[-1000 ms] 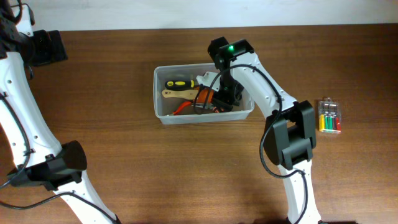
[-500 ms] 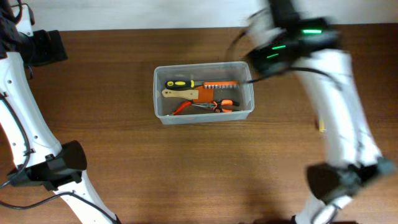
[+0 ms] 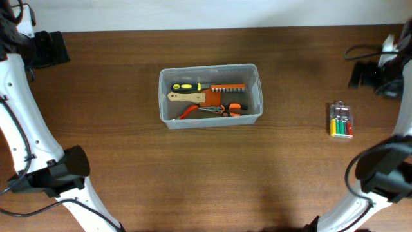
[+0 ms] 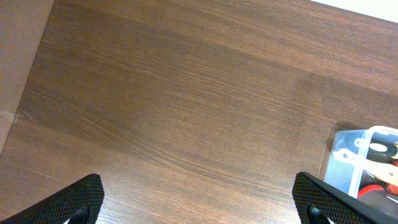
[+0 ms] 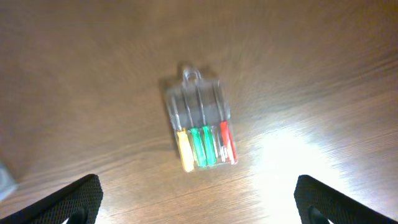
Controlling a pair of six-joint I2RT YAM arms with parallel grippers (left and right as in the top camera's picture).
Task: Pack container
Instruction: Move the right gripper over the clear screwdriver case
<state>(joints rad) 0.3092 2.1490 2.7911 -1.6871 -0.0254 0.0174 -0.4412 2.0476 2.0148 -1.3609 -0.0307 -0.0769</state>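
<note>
1 case of coloured bits [image 5: 201,126] lies on the bench [image 3: 193,174], well apart from the container [image 3: 212,121] holding hand tools [image 3: 206,98] at centre. Above the case the right fingers [image 5: 84,194] hover wide, probably aligned to fetch it; the left fingers [image 4: 84,196], wide and empty, idle aside.

Left gripper [image 4: 200,202] — fingers [image 4: 78,198] spread wide at the two lower corners of the view, with only bare wooden table [image 4: 186,93] in the gap. Just beside the fingertip on the view's right, slightly outside the jaws: a rounded corner of the container [image 4: 347,163], clear plastic, rim showing. Inside it is a black-and-yellow handle [image 4: 380,148], and below that something orange-red [image 4: 372,190] — too cropped to identify. Well ahead of the jaws, a thin white strip [image 4: 360,6] past the table edge.
</note>
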